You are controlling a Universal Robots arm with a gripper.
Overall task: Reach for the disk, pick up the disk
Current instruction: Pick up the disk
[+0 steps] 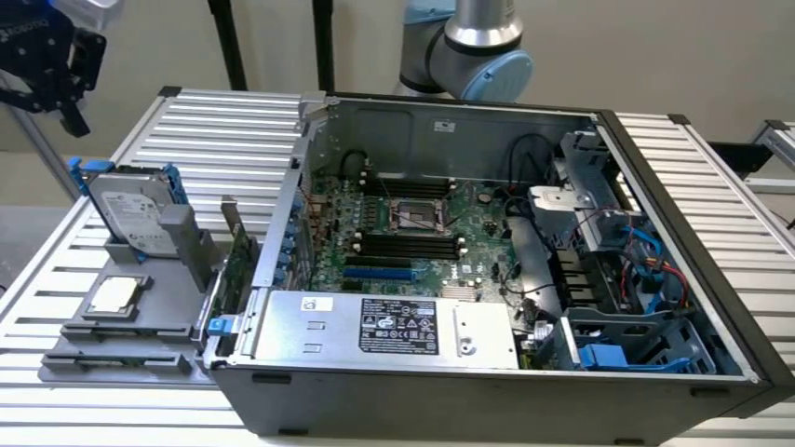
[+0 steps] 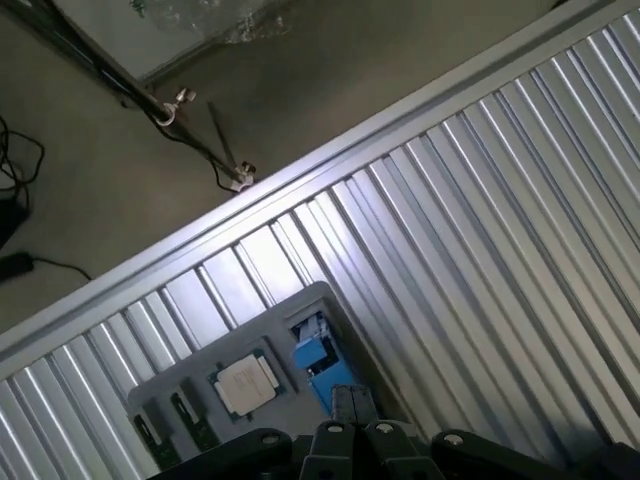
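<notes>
Surface: counter [image 1: 727, 177] of ribbed silver aluminium slats, with glare along the ribs.
Room: plain beige wall behind, in the exterior view. Grey floor [image 2: 120, 170] past the counter edge in the wrist view, with thin dark cables [image 2: 160, 110] trailing across it.

Count on counter:
- One open computer case [image 1: 497, 391], lid off, board and wiring exposed.
- One grey holder [image 1: 149, 321], just beside the case on the exterior view's left.

Count in holder:
- One disk [image 1: 130, 209], standing on edge in a slot and leaning slightly back, white label showing, blue rails on both sides.
- One square silver chip [image 1: 114, 295], lying flat in front of the disk.
- One green card [image 1: 236, 265], on edge, nearest the case.

Behind the counter: two black poles [image 1: 227, 47] and one arm [image 1: 478, 42], rising behind the case.

Fingers [image 2: 342, 402]: two, pressed together, pinching nothing. Hovering above the holder, apart from the disk.
</notes>
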